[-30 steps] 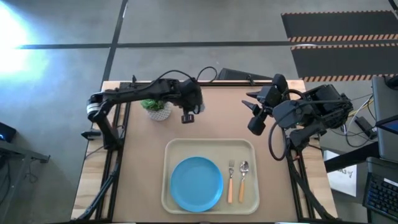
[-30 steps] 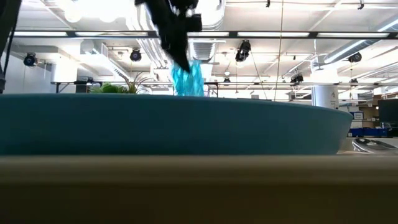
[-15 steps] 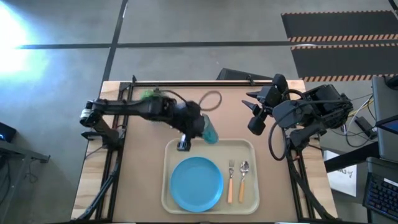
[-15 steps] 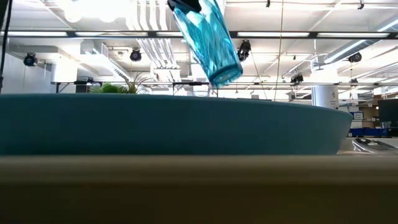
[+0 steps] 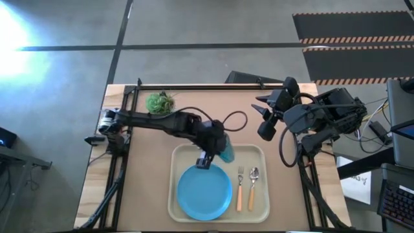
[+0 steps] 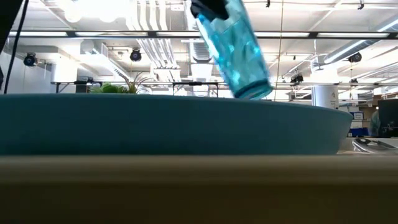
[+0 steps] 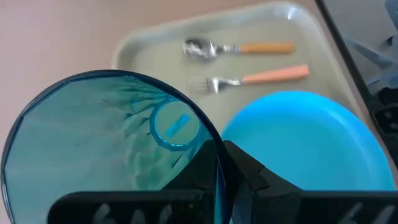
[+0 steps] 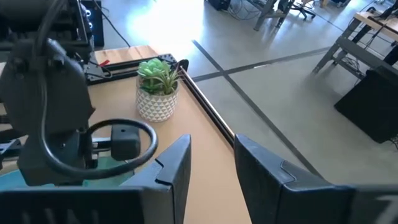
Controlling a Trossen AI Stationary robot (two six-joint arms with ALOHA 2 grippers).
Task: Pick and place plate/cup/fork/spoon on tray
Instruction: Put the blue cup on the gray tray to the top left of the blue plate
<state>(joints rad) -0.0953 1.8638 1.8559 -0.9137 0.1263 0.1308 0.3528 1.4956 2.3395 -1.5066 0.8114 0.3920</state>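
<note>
My left gripper (image 5: 217, 147) is shut on the teal-green cup (image 5: 226, 151) and holds it above the far part of the cream tray (image 5: 176, 158). The cup shows tilted in the low view (image 6: 239, 50). The sky-blue plate (image 5: 204, 191) lies in the tray's left part. The fork (image 5: 239, 188) and the spoon (image 5: 253, 183) lie side by side on the tray, to the plate's right. My right gripper (image 5: 260, 107) is open and empty, raised over the table's far right. My left gripper holds the cup by its rim (image 7: 216, 163): the wall passes between the two fingers, one inside the cup and one outside. The cup is lifted clear of the tray and tilted, its mouth toward the wrist camera and its base (image 6: 252, 93) lowest.
A white pot with a green plant (image 5: 159, 102) stands at the table's far left. The tray's far right part, beyond the fork (image 7: 249, 78) and spoon (image 7: 236, 48), is bare. The plate's rim (image 6: 174, 124) fills the low view.
My left gripper has carried the cup from beside the plant pot toward the table's near edge and to the right, until it is above the tray's far part. The cup has stayed lifted and has tilted in the hold.
</note>
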